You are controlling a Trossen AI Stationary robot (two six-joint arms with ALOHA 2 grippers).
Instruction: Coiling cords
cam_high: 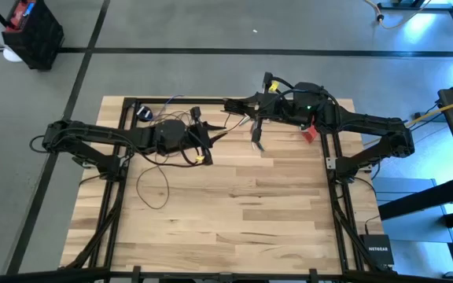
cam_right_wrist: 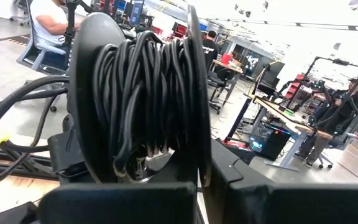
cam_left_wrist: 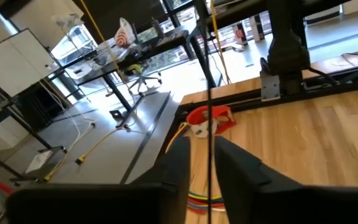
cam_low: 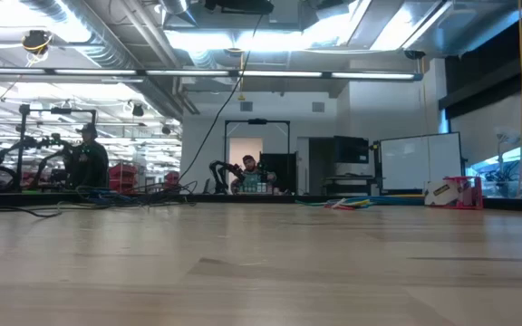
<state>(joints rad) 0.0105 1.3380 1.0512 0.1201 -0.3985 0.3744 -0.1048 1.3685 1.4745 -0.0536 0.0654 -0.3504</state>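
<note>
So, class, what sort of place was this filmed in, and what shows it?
Most likely a robotics lab or workshop: other robot arms on benches, a whiteboard, and exposed ceiling ducts.

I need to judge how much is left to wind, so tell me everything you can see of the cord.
The cord is thin, dark and rubbery-looking. Many turns are wound, somewhat unevenly, on a black flanged reel that sits at the right gripper. A taut strand passes between the left gripper's parted fingers. Loose loops lie slack on the wooden table beside the left arm. Its end is not visible.
</note>
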